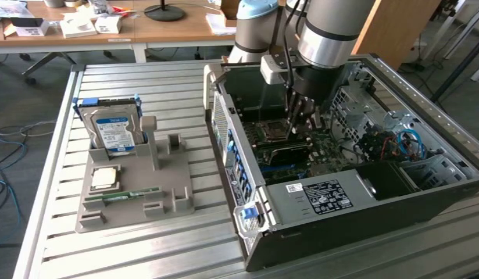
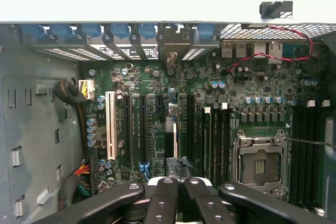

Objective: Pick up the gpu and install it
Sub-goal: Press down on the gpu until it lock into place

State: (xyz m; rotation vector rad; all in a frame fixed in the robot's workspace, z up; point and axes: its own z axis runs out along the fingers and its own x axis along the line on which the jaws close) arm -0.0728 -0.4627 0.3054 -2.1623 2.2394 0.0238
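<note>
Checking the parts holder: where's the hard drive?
The hard drive stands upright in the grey parts holder, on the exterior view's left, beside the open computer case.

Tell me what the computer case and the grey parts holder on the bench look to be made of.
The computer case looks like sheet metal, matte grey, judging by its thin folded edges and punched vent holes. The parts holder looks like moulded or printed plastic, dull beige-grey, with thick blocky slots and no shine; which of the two cannot be told.

Green motherboard [image 2: 157, 103] with a white slot [image 2: 110, 125], blue clips [image 2: 89, 31]; blue-white labelled silver hard drive [image 1: 115, 131].
</note>
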